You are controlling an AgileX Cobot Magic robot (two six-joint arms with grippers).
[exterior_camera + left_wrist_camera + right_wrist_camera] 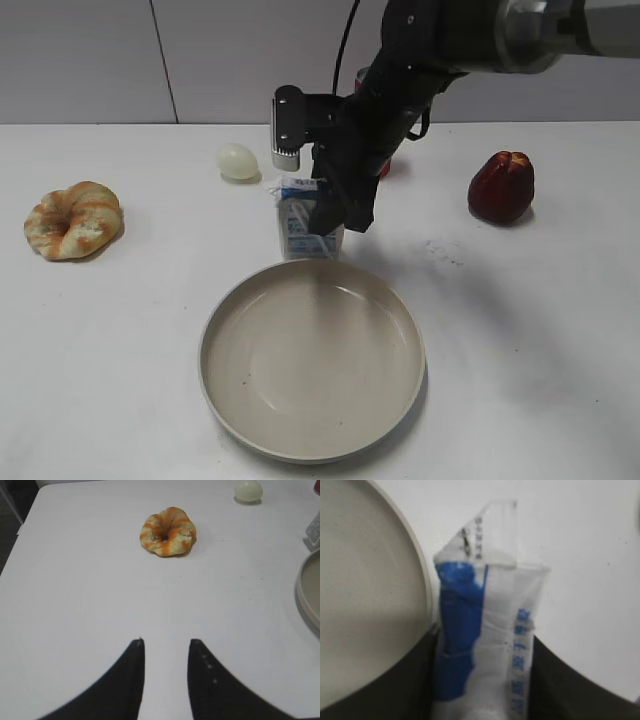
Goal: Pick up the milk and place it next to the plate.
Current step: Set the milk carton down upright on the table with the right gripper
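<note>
Placement step: your right pincer [480, 680] was clamped on the milk carton [300, 222], which stood just behind the plate [312, 440]; you next needed only to release. Left pincer [165, 680] stood apart, idle

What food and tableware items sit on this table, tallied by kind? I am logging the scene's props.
Milk carton: 1
Plate: 1
Egg: 1
Red apple: 1
Bread ring: 1
Red item behind the arm, mostly hidden: 1
Total: 6
</note>
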